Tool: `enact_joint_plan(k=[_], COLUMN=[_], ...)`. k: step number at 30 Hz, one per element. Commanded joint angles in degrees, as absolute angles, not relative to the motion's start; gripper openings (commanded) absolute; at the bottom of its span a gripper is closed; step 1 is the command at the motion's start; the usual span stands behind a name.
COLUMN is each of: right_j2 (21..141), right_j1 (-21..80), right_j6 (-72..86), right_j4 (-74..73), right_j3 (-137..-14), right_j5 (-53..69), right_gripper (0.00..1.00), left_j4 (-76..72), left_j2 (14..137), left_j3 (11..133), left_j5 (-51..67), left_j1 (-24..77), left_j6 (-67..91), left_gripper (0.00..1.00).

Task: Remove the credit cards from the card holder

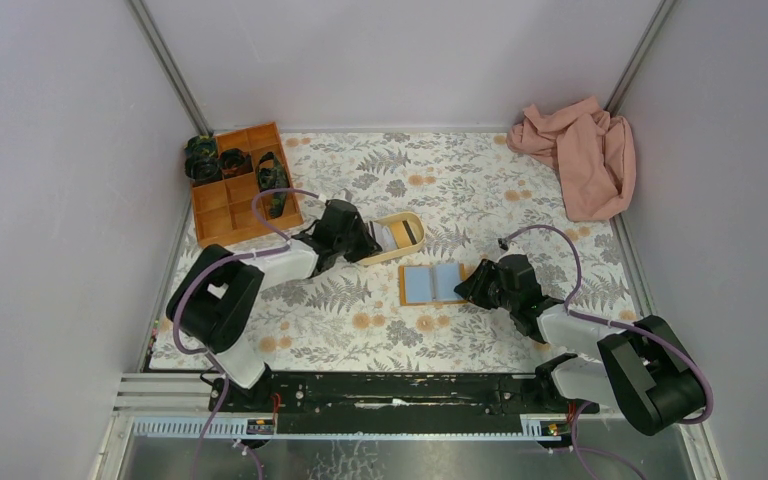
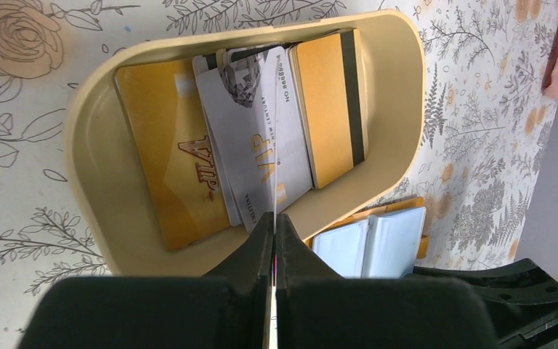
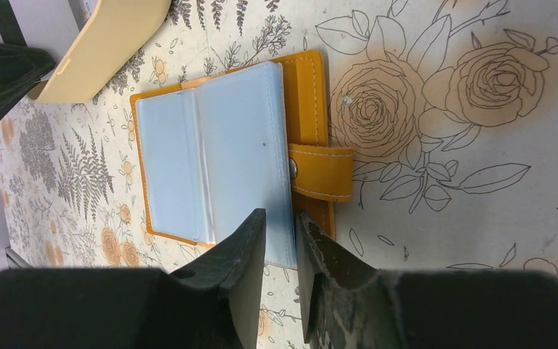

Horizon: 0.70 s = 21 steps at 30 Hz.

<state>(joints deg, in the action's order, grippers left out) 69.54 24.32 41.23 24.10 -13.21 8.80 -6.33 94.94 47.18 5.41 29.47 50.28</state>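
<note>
Right gripper (image 3: pixel 282 243), lower centre, stands partly open astride the near edge of the open card holder (image 3: pixel 218 153), mid-frame. Left gripper (image 2: pixel 274 218) pinches a card (image 2: pixel 273 145) edge-on above the tray (image 2: pixel 87 189). Sleeves look limp and slick, cards stiff and light: pin the leather rim.

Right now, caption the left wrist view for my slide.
Left hand pinches a card edge-on above the beige tray of cards, open card holder beside it.
</note>
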Motion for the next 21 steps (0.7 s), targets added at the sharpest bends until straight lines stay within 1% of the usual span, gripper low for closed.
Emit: enact_joint_plan(k=[1,21], right_j2=[70.80,71.28], right_j1=[24.24,24.17], right_j6=[40.00,39.90], right_j4=[20.92,21.09], right_j3=[-13.18,-13.27], right_j5=[9.65,9.76], right_gripper=[0.29,0.29], left_j4=[-11.12,-14.73], left_j2=[95.96,101.46], left_j3=[49.13,53.08], left_j5=[7.29,8.39], left_j1=[29.23,30.77], left_j6=[51.60,54.01], left_gripper=[0.00,0.00])
